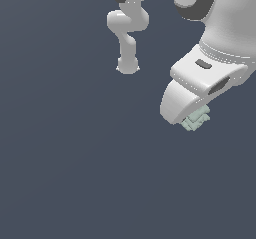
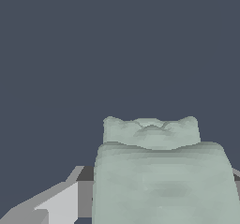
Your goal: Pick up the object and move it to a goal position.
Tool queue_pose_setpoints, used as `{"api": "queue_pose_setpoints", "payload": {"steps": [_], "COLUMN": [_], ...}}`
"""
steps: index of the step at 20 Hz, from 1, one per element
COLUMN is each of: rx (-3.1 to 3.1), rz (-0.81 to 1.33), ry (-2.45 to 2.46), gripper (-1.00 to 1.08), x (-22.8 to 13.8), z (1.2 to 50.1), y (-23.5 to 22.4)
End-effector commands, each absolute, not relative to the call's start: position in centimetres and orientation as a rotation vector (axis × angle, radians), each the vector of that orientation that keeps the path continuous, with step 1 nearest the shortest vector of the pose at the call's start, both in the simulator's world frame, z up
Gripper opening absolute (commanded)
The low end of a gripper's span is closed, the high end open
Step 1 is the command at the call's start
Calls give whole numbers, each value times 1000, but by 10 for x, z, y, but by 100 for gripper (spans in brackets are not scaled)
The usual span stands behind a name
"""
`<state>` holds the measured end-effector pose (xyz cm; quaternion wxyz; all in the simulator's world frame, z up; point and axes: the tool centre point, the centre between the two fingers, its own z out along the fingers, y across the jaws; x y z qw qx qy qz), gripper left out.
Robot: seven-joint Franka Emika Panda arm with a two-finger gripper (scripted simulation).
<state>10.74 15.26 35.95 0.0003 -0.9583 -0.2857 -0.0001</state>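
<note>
Mint-green and ridged, the object (image 2: 159, 181) fills the near part of the wrist view, with a grey finger (image 2: 56, 202) showing just beside it on one flank and a sliver of grey at the opposite edge. That placement reads as a block sitting between the jaws so that it can be carried: the jaws look drawn in and pinching it, one finger against each side, though the contact faces themselves are hidden behind the block.

From the exterior view, the gripper (image 1: 192, 114) points downward and the block peeks out just below its white housing, mostly covered by it. Nothing shows whether the block is off the dark surface (image 1: 75, 173) or touching it, since no shadow or gap is readable.

No goal marker is visible in either view, so how much of the carry remains cannot be judged.
</note>
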Motion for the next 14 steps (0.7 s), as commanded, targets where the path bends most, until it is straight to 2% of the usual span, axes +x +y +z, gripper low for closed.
{"api": "queue_pose_setpoints", "payload": {"steps": [1, 14], "rx": [-3010, -3011], "rz": [0, 0], "ry": [-897, -898], "gripper": [-100, -100], "x": [110, 116], "z": [365, 374], "y": [153, 155]}}
